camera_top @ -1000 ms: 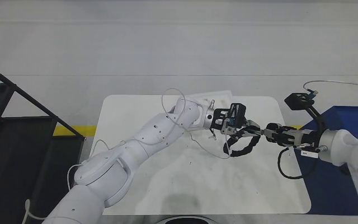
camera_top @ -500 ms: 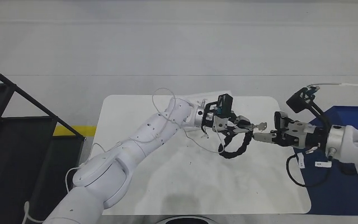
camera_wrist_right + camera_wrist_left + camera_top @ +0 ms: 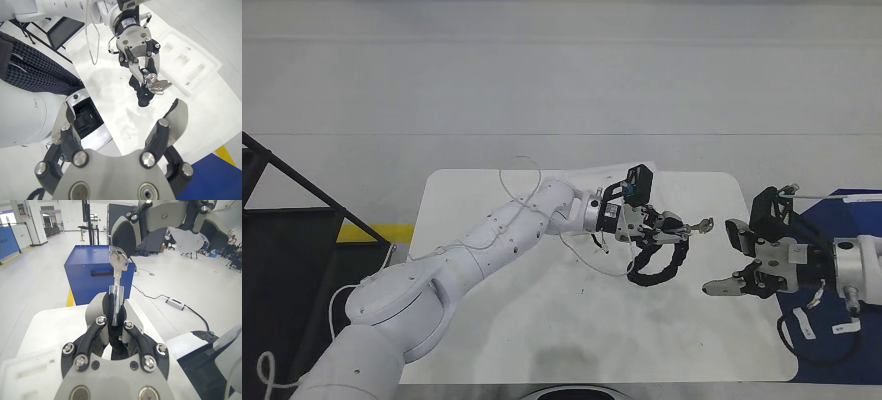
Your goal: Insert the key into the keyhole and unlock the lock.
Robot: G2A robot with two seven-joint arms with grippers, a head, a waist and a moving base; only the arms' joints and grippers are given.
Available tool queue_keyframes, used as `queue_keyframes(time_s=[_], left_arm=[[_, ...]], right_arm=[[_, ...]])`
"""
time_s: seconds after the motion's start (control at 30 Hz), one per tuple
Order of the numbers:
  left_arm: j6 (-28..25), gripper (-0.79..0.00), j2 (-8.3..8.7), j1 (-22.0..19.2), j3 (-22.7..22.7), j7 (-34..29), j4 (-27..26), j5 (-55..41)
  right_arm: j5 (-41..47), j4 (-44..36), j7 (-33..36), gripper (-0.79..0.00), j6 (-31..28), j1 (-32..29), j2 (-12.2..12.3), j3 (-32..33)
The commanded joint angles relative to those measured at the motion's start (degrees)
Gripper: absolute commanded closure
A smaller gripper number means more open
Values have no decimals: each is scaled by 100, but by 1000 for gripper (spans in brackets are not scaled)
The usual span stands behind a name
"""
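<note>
- The left pincer (image 3: 657,228) is clenched on the lock (image 3: 669,231), a chrome cylinder held in the air above the white desk (image 3: 542,330), toward its far right part.
- In the left wrist view, the pincer's (image 3: 115,303) dark pads press both sides of the cylinder (image 3: 116,298), whose keyhole end points away from the wrist.
- The key (image 3: 118,260) sits in the keyhole, blade partly buried and patterned silver head sticking straight out from the lock's end.
- From above, the key (image 3: 700,224) juts out of the lock toward the right arm.
- A black cable (image 3: 657,268), thick and curved, loops down from the lock and hangs beneath the left pincer.
- The right pincer (image 3: 729,260) is released, its fingers spread wide and gripping nothing.
- It hovers over the desk's right part, facing the key but apart from it.
- The right wrist view looks across at the left pincer (image 3: 149,73), the lock's round face (image 3: 152,76) and the key head (image 3: 160,85) lying flat, with a thin wire ring (image 3: 160,92) under it.
- A white foam tray (image 3: 189,62) with rectangular recesses lies on the desk behind the left pincer.
- A blue cabinet (image 3: 85,262) stands on the floor beyond the desk's right side.
</note>
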Motion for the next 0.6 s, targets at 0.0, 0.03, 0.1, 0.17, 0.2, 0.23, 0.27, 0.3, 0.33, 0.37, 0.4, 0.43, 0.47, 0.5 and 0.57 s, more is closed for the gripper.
queue_keyframes(time_s=[0.0,0.03,0.1,0.17,0.2,0.23,0.27,0.3,0.33,0.37,0.4,0.43,0.47,0.5,0.57], left_arm=[[0,0,156,-140,133,-363,-169,-480],[0,0,236,-197,181,-503,-269,-685],[0,0,392,-307,249,-788,-439,-961],[0,0,537,-370,273,-973,-603,-1175],[0,0,604,-391,280,-1056,-675,-1246],[0,0,665,-400,285,-1126,-745,-1320],[0,0,722,-410,288,-1191,-815,-1374],[0,0,773,-420,304,-1283,-877,-1402],[0,0,819,-422,313,-1346,-932,-1453],[0,0,857,-419,324,-1395,-994,-1513],[0,0,891,-424,348,-1475,-1043,-1553],[0,0,920,-438,370,-1556,-1084,-1588],[0,0,944,-447,381,-1601,-1120,-1640],[0,0,965,-457,399,-1658,-1153,-1673],[0,0,997,-483,440,-1780,-1189,-1735]], right_arm=[[-9,-3,-3,-785,3,-1,-1,2],[-9,-3,-3,-785,3,-1,-1,2],[-9,-3,-3,-785,3,-1,-1,2],[-9,-3,-3,-785,3,-1,-1,2],[-9,-3,-3,-785,3,-1,-1,2],[-9,-3,-3,-785,3,-1,-1,2],[-55,8,-24,-785,24,-9,0,4],[-334,-3,-42,-785,59,-35,5,1],[-504,-60,-163,-785,-31,-43,3,-23],[-554,-70,-354,-785,-256,-50,-5,-68],[-604,-7,-499,-785,-507,-59,-11,-123],[-791,13,-650,-785,-673,-51,-5,-189],[-1042,1,-810,-785,-833,-37,10,-280],[-1225,48,-1008,-785,-1031,-13,23,-370],[-1539,194,-1404,-785,-1428,83,49,-493]])
